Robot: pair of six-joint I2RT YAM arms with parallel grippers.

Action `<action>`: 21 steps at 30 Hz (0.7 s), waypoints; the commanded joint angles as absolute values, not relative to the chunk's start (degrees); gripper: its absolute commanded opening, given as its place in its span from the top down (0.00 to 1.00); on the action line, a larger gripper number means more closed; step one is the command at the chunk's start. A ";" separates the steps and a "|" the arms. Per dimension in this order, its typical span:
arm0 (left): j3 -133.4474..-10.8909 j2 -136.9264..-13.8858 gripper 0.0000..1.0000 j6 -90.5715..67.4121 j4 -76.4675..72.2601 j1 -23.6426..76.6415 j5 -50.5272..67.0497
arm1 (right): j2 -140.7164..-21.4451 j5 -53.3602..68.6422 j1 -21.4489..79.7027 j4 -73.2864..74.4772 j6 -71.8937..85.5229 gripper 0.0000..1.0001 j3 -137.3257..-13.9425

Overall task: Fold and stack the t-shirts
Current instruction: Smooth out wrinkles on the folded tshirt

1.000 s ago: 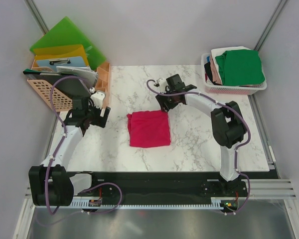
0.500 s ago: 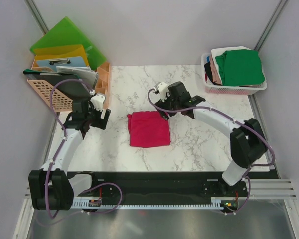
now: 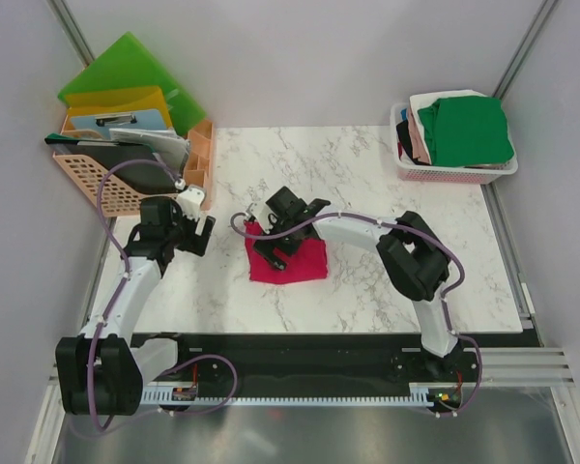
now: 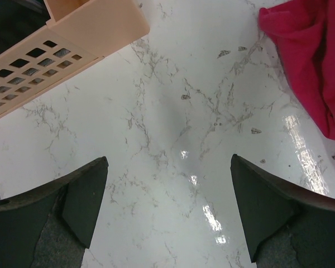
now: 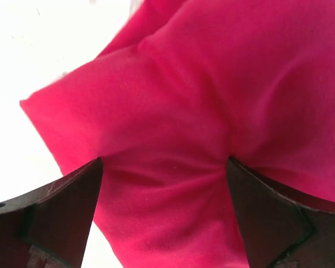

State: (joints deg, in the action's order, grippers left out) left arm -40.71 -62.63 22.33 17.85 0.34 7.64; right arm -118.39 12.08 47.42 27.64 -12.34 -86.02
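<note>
From above, the folded crimson-pink cloth t-shirt (image 3: 304, 263) lay mid-way across the white marble table (image 3: 367, 280). The right gripper (image 3: 274, 244) was down on its upper-left part, and the left gripper (image 3: 195, 232) stood apart to its left.

Left wrist: the jaws gaped wide over bare marble, with crimson cloth at the right edge.

Right wrist: the jaws were spread wide, tips pressing puckered crimson cloth.

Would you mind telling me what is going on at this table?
The right end effector is down on the folded crimson t-shirt, open and pressing into the cloth. The left end effector hovers open over the marble table beside it, holding nothing. A green t-shirt tops the pile in the pink basket.
</note>
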 commanded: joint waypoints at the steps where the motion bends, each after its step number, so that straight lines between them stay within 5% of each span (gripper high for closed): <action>1: -39.38 -60.74 0.03 24.96 16.17 0.18 6.77 | -122.07 15.02 47.02 29.18 -10.02 0.02 -91.05; 14: -39.29 -63.46 0.02 25.40 15.03 0.18 6.68 | -111.11 17.49 47.02 33.65 -10.63 0.02 -92.72; 21: -38.85 -59.69 0.02 24.61 15.12 0.18 8.53 | -90.66 13.38 47.02 35.07 -17.82 0.02 -90.63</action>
